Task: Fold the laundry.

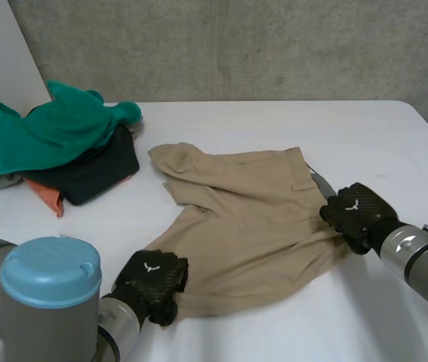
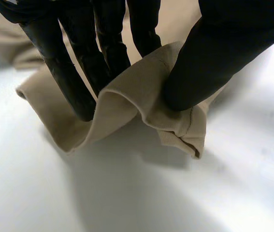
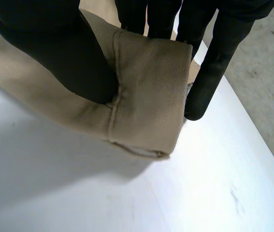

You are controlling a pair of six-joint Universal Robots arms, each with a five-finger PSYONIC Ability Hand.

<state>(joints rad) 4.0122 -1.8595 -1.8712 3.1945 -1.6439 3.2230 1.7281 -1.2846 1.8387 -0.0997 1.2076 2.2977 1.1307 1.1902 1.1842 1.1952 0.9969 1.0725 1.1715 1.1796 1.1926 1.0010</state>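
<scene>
Fingers (image 2: 70, 83) pinch tan shorts (image 1: 251, 226) lying lengthwise from left hand (image 1: 152, 283) to right hand (image 1: 355, 211).

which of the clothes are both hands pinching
The tan garment, spread alone mid-table: the left hand and right hand each pinch an edge. The pile of other clothes lies apart, untouched.

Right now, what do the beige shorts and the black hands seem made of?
The beige shorts: woven cotton-like twill, matte; diagonal ribs and a stitched hem show. The left hand and right hand: hard black shells, probably carbon-fibre; a faint weave glints.
</scene>
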